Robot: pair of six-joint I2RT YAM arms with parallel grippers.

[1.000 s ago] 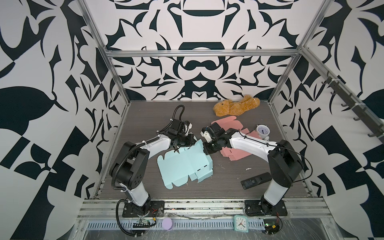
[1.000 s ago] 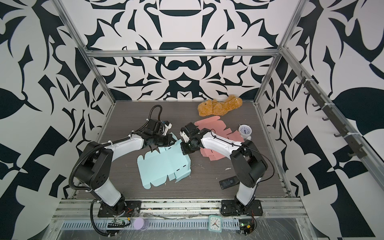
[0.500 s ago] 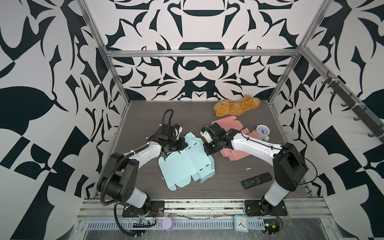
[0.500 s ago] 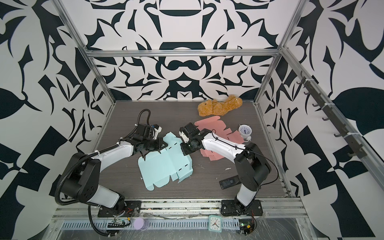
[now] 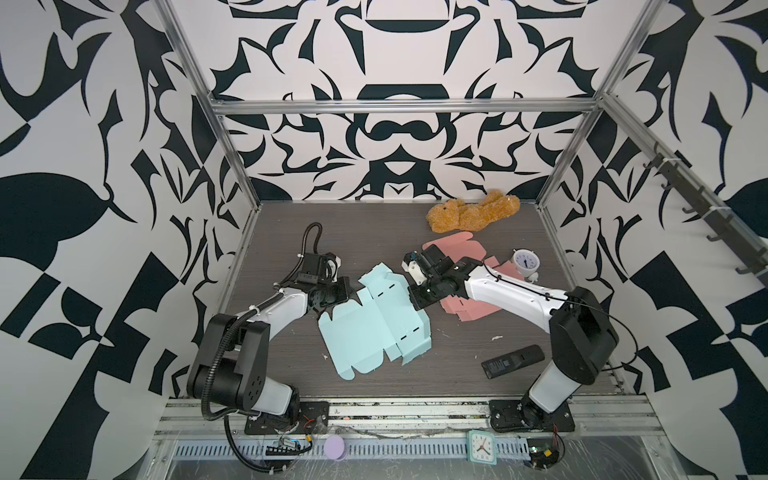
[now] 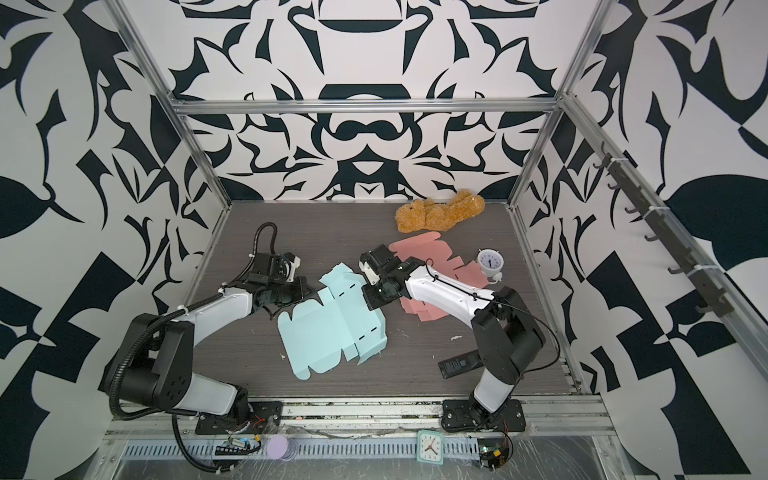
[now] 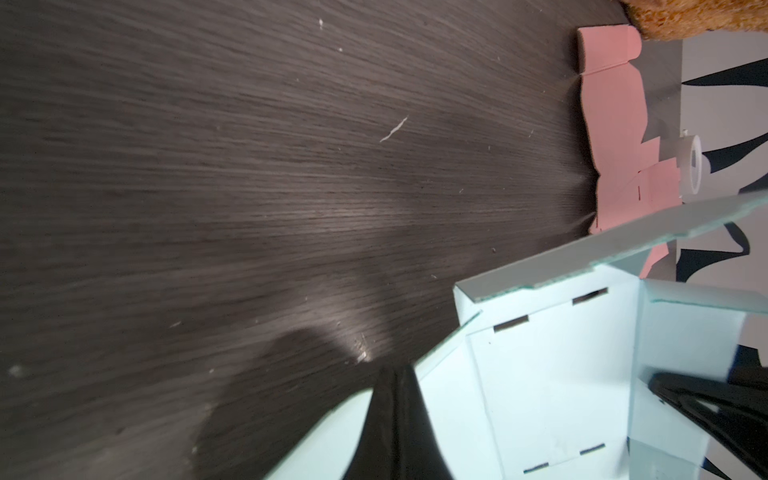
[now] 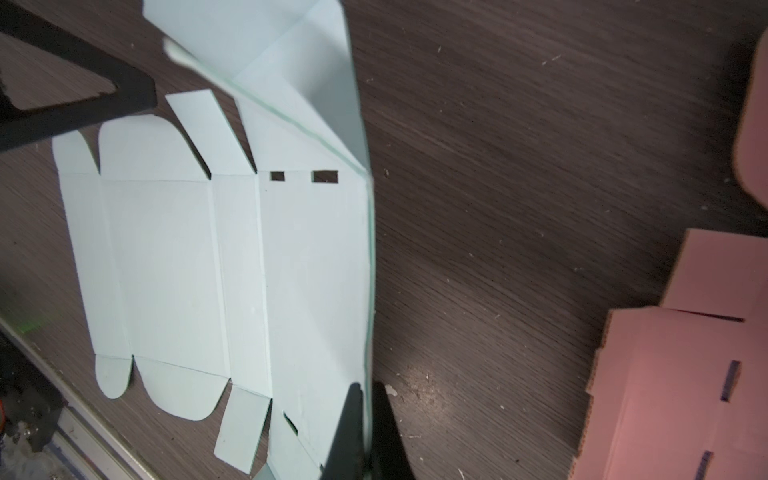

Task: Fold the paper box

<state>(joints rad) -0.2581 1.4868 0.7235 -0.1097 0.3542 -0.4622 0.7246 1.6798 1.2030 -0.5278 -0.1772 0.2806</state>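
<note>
box: a light blue die-cut cardboard box blank lies mostly flat on the dark wood-grain table, spread between the two grippers and outward from them toward the arm bases.
left gripper: jaws are drawn together to a thin slit and appear empty, just off a side flap edge of the blank. in a top view it sits right at the notched rim.
right gripper: pinched tight on the opposite long edge. the panel it holds is lifted off the table and rises from the crease.
weight: very light by the look of it, so neither arm should feel a load.
stiffness: thin, springy card. the raised edge bows along its length away from the right gripper, so it will likely fold cleanly only on the scored lines.
slip: a smooth flat sheet that may skate on the table if pushed without the far side being held.
fragility: likely to tear at the small slots and narrow tabs, and to kink if bent off a score.
where to hold: mid-edge of a large panel close to its crease, not the rounded end tabs. one gripper anchors while the other swings.
nearby: a pink cardboard blank lies just beside the right gripper, on the side away from the blue sheet, and could snag.
</note>
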